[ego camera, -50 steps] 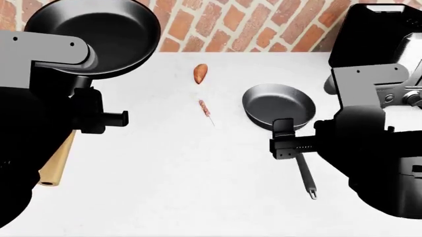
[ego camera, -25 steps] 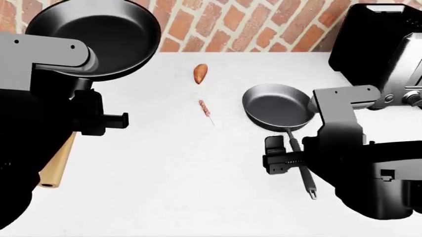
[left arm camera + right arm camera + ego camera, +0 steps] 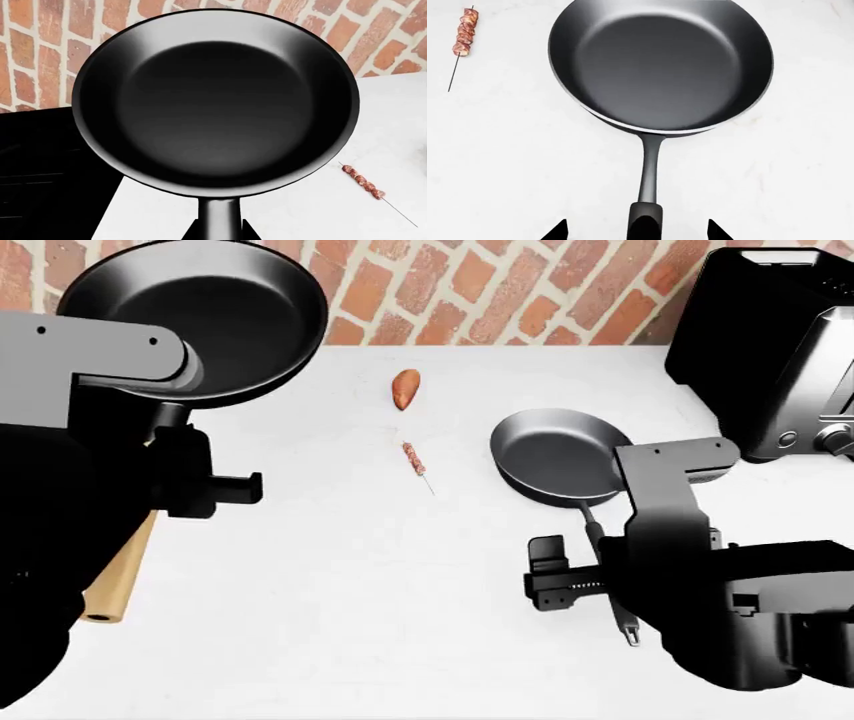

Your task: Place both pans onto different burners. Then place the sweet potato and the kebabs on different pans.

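Observation:
The black pan point(image 3: 200, 320) with the light wooden handle point(image 3: 118, 575) hangs lifted at the far left, and my left gripper point(image 3: 167, 435) point(image 3: 217, 232) is shut on its metal neck. It fills the left wrist view as black pan point(image 3: 213, 100), partly over the dark range point(image 3: 40, 170), whose burners are barely discernible. The dark grey pan point(image 3: 561, 455) point(image 3: 660, 67) rests on the white counter. My right gripper point(image 3: 597, 575) point(image 3: 635, 231) is open, its jaws wide on either side of that pan's thin black handle point(image 3: 646, 215). The sweet potato point(image 3: 406, 389) and kebabs point(image 3: 415, 457) point(image 3: 464, 31) point(image 3: 362, 181) lie between the pans.
A black toaster-like appliance point(image 3: 774, 340) stands at the back right, close to the dark grey pan. A brick wall point(image 3: 507, 290) runs behind the white counter point(image 3: 360, 590). My arms hide parts of the counter's left and right sides.
My right arm has drawn back toward the near edge, bringing its open gripper from the pan's rim down along the thin handle. The left arm and its pan hardly moved.

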Robot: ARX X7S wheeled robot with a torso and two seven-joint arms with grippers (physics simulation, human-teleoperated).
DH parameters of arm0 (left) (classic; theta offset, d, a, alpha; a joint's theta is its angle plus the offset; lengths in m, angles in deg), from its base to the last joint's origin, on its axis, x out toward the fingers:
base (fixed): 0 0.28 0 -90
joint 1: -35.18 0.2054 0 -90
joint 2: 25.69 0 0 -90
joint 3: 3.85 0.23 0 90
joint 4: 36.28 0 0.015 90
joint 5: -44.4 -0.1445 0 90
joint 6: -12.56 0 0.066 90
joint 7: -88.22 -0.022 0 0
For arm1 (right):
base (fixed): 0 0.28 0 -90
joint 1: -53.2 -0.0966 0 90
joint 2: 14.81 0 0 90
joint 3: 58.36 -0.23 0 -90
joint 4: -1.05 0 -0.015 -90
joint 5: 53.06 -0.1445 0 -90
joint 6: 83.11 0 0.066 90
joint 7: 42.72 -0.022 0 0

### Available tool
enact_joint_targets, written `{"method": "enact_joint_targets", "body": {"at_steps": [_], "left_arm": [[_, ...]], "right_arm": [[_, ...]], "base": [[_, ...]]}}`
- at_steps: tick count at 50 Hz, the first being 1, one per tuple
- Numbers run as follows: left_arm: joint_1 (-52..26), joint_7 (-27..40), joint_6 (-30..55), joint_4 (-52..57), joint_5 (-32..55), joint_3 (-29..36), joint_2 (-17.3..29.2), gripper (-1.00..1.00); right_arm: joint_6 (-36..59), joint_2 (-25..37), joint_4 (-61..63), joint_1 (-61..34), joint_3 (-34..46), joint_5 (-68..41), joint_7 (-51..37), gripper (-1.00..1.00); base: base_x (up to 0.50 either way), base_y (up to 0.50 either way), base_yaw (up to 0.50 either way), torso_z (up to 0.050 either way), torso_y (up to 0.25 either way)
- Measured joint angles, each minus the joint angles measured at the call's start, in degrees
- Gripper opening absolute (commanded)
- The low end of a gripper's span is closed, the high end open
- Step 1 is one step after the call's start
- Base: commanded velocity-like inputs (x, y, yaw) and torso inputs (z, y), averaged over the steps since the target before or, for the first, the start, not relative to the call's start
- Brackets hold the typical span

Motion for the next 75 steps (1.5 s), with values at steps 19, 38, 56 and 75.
{"method": "enact_joint_targets", "body": {"at_steps": [19, 38, 56, 75], "left_arm": [[0.25, -0.6, -0.59, 0.26, -0.44, 0.81, 0.28, -1.0], [0.21, -1.08, -1.12, 0.48, -0.5, 1.41, 0.68, -1.0], [-0.24, -1.17, -1.68, 0.69, -0.13, 1.64, 1.3, -1.0], [-2.62, -0.9, -2.16, 0.42, 1.85, 1.36, 2.43, -1.0]], "right_arm": [[-2.1, -0.26, -0.11, 1.69, -0.48, 2.74, 3.9, -1.0], [-0.88, 0.81, 0.66, 1.1, 0.01, 6.44, 4.32, -1.0], [8.2, 2.22, 5.7, -14.72, -0.23, 4.6, -0.79, -1.0], [13.39, 3.28, 9.7, -29.45, -2.07, -3.98, -4.66, -1.0]], "base": [[0.0, 0.0, 0.0, 0.001, 0.003], [0.0, 0.0, 0.0, 0.001, 0.003], [0.0, 0.0, 0.0, 0.002, 0.007], [0.0, 0.0, 0.0, 0.002, 0.007]]}}
